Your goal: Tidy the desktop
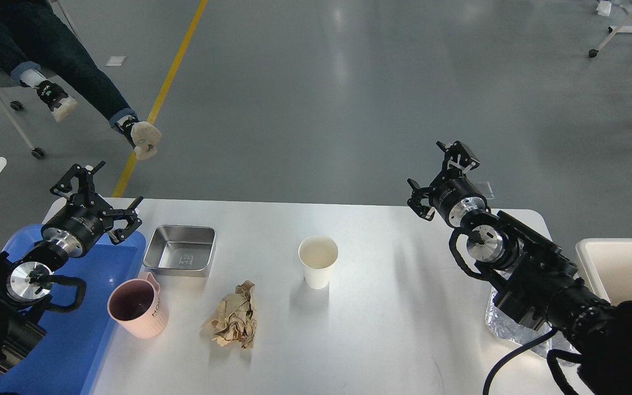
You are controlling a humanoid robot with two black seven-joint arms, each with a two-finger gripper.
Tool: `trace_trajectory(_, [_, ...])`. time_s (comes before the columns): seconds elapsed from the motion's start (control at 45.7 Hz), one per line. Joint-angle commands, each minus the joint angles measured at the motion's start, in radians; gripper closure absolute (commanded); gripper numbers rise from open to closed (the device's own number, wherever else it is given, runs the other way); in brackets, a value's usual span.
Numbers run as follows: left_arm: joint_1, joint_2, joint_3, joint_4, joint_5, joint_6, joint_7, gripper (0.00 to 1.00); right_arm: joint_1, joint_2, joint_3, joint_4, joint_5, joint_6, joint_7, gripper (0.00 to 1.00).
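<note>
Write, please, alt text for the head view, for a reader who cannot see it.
A white desktop holds a metal tray, a pink mug, crumpled brown paper and a white paper cup. The open left gripper and open right gripper hover at either side.

Behind the right claw [443, 176], its own arm hides most of a crinkled foil sheet [505, 323], and the cream bin [623, 269] beyond that arm is cut off by the picture's right edge. Below the left claw [106, 193], the blue tray [77, 329] runs off the bottom-left corner, half covered by the arm. The surface [393, 307] is cropped along the bottom, and the pink mug's [136, 307] lettering is too small to read.
</note>
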Motion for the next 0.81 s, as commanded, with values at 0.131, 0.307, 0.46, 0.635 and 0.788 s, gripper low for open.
trace_trajectory(0.131, [-0.007, -0.003, -0.002, 0.0, 0.0, 0.0, -0.011, 0.02, -0.003, 0.002, 0.0, 0.004, 0.0, 0.0, 0.001, 0.0])
trace_trajectory(0.307, [-0.007, 0.002, 0.001, -0.005, 0.002, -0.023, -0.005, 0.02, -0.001, -0.001, 0.0, 0.002, 0.0, 0.0, 0.001, 0.0])
trace_trajectory(0.46, [0.004, 0.023, 0.004, -0.04, 0.005, -0.023, -0.003, 0.02, 0.002, -0.003, 0.002, 0.002, 0.0, 0.0, 0.003, 0.0])
trace_trajectory(0.635, [0.034, 0.175, 0.122, -0.285, 0.175, 0.002, -0.018, 0.02, 0.004, -0.021, 0.003, 0.005, 0.0, 0.0, 0.003, 0.0])
trace_trajectory(0.788, [0.08, 0.336, 0.146, -0.544, 0.256, 0.111, -0.006, 0.02, 0.004, -0.024, 0.003, 0.005, 0.0, 0.0, 0.003, 0.0])
